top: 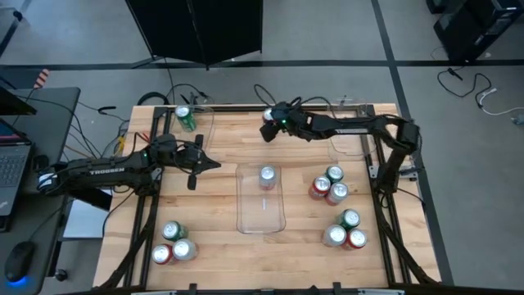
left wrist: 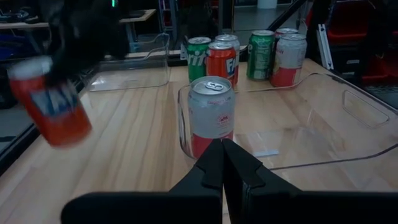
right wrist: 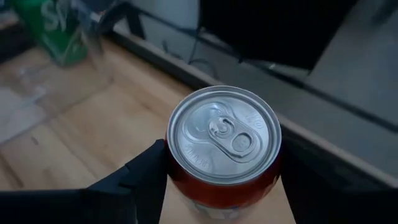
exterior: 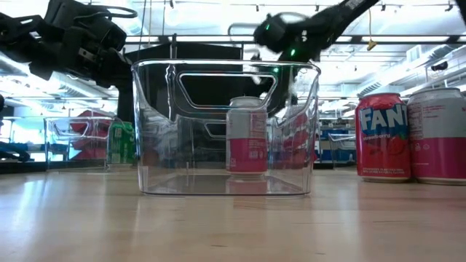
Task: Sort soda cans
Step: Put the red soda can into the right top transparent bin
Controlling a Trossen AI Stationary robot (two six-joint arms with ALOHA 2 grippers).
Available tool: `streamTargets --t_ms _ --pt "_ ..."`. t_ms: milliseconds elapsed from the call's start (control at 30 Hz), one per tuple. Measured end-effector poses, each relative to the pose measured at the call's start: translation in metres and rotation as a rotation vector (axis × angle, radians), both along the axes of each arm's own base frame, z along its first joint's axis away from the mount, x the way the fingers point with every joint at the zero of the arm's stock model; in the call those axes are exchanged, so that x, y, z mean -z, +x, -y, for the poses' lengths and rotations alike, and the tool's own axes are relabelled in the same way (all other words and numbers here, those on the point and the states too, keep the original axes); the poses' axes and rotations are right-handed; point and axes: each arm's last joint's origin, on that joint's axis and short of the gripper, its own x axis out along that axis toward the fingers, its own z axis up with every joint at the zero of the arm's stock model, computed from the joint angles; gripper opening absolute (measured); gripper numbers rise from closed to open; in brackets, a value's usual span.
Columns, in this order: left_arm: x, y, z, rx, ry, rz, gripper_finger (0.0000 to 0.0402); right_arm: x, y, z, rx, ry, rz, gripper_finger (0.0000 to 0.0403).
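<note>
1. Right claw [right wrist: 217, 186]: its fingers bracket a red can [right wrist: 222, 143] on both sides, seen from above in the right wrist view. In the left wrist view the same can [left wrist: 50, 102] appears tilted and clear of the tabletop [top: 221, 156], near the back edge. Whether the grip is fully seated cannot be confirmed.
2. Left claw [left wrist: 222, 163]: fingers pressed together, holding nothing. It hangs over the left part of the tabletop, pointed at the centre bin [top: 262, 201].
3. Can locations: one silver-white can [top: 267, 176] stands in the centre bin; one green can [top: 186, 119] sits in the back-left bin [top: 205, 123]. Three clusters of three remain loose on the tabletop, at front left [top: 173, 244], at right [top: 329, 185] and at front right [top: 345, 231].
4. Hazard, slip: the grip sits high on the can body with the can tilted. A loose hold probably lets it drop and roll off the back edge.
5. Hazard, collision: the clear bin walls are hard to judge. A low carry may strike a rim and shift the bin.
6. Hazard, missorting: release into the centre bin mixes red with silver-white.
7. Hazard, arm conflict: the left arm lies near the path toward the left bin.
</note>
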Motion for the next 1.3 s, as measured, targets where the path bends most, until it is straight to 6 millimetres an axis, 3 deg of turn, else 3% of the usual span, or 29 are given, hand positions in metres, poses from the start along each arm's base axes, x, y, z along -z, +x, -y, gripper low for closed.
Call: streamTargets --t_ms 133,300,433,533,700,967,1133,1300 --pt "0.000 0.000 0.000 0.000 0.000 -0.001 0.0002 -0.035 -0.021 -0.016 0.055 -0.052 0.002 0.0251" --pt "0.000 0.000 0.000 -0.001 -0.008 -0.002 0.0002 -0.084 -0.063 -0.042 0.173 -0.130 0.022 0.0251" --pt "0.000 0.000 0.000 -0.002 -0.011 -0.002 0.0002 -0.107 -0.103 -0.059 0.299 -0.159 0.012 0.0251" --pt "0.000 0.000 0.000 -0.002 -0.011 -0.002 0.0002 -0.114 -0.129 -0.067 0.408 -0.181 0.018 0.0251" --pt "0.000 0.000 0.000 -0.002 -0.011 -0.002 0.0002 -0.091 -0.152 -0.072 0.516 -0.184 -0.005 0.0251" --pt "0.000 0.000 0.000 -0.003 -0.012 -0.002 0.0002 -0.030 -0.170 -0.066 0.708 -0.184 0.006 0.0251" --pt "0.000 0.000 0.000 -0.002 -0.012 -0.002 0.0002 0.001 -0.173 -0.064 0.757 -0.189 0.052 0.0251" --pt "0.000 0.000 0.000 -0.003 -0.012 -0.002 0.0002 0.019 -0.168 -0.059 0.715 -0.165 0.096 0.0251"
